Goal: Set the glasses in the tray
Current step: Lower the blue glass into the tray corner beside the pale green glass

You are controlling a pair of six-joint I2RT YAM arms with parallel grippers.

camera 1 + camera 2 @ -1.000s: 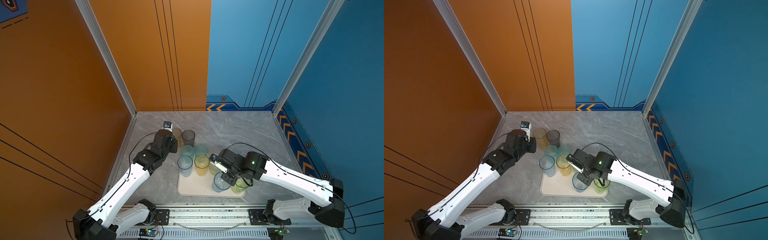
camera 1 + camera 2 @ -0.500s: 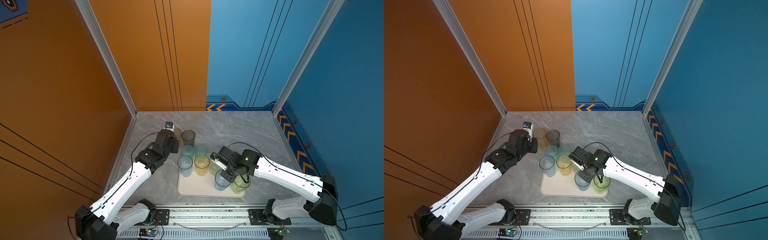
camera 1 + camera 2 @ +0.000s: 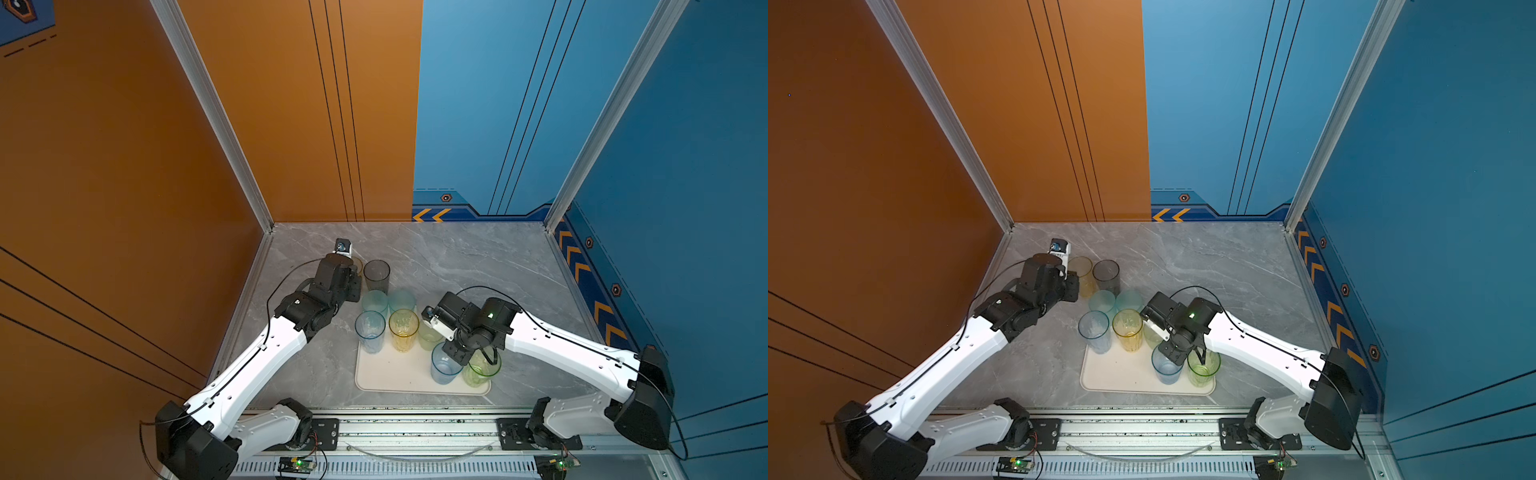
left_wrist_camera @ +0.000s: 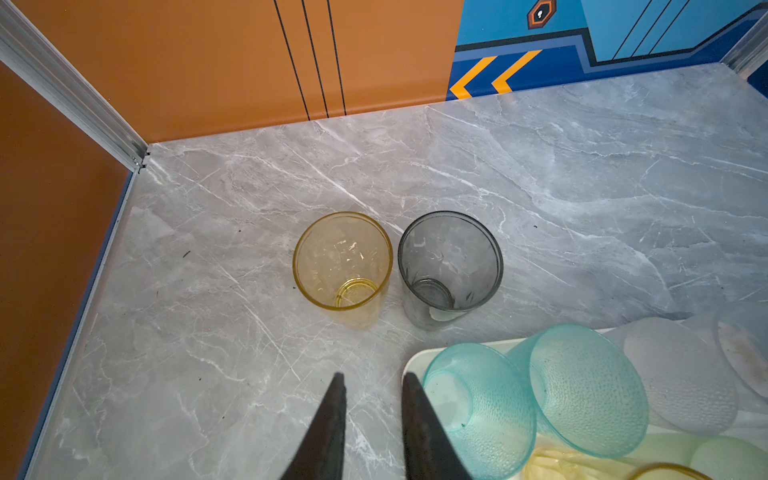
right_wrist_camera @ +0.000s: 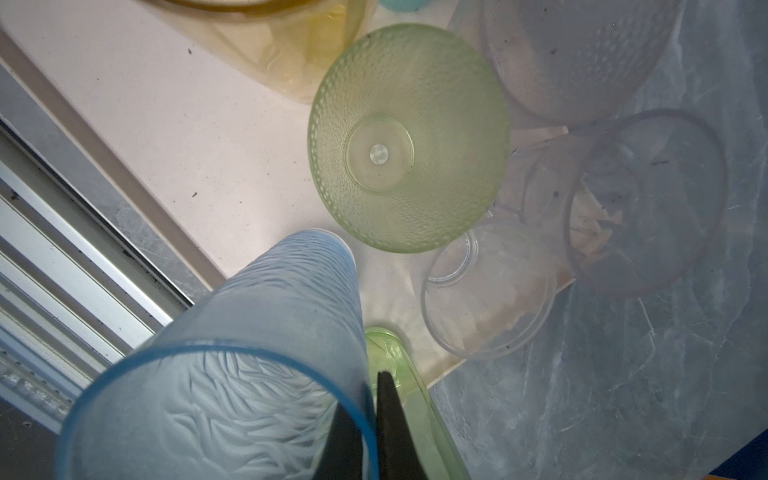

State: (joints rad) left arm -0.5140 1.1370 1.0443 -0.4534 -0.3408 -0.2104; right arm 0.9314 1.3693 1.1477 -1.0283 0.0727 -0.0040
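The cream tray [image 3: 399, 376] [image 3: 1121, 376] lies at the table's front and holds several glasses. My right gripper [image 5: 365, 395] [image 3: 457, 353] is shut on the rim of a tall blue glass [image 5: 266, 316] [image 3: 444, 368] [image 3: 1166, 368], one finger inside and one outside. The glass stands upright at the tray's front right, beside a tall green glass [image 3: 482, 370] [image 3: 1203, 368]. My left gripper [image 4: 372, 376] hovers open and empty over the table by the tray's far left corner. Ahead of it a yellow glass [image 4: 343, 262] [image 3: 1080, 268] and a smoke-grey glass [image 4: 451, 262] [image 3: 377, 274] stand off the tray.
At the tray's back stand two teal glasses [image 3: 374, 299] [image 3: 401, 298], a tall blue one [image 3: 370, 330], a tall yellow one [image 3: 403, 328] and a pale green one [image 5: 409, 137]. Clear glasses [image 5: 490, 291] crowd the tray's right edge. An orange wall [image 3: 232, 249] lies close on the left.
My right wrist has shifted slightly left and turned, keeping hold of the blue glass, which has come down a little. The left gripper has crept a little to the right.
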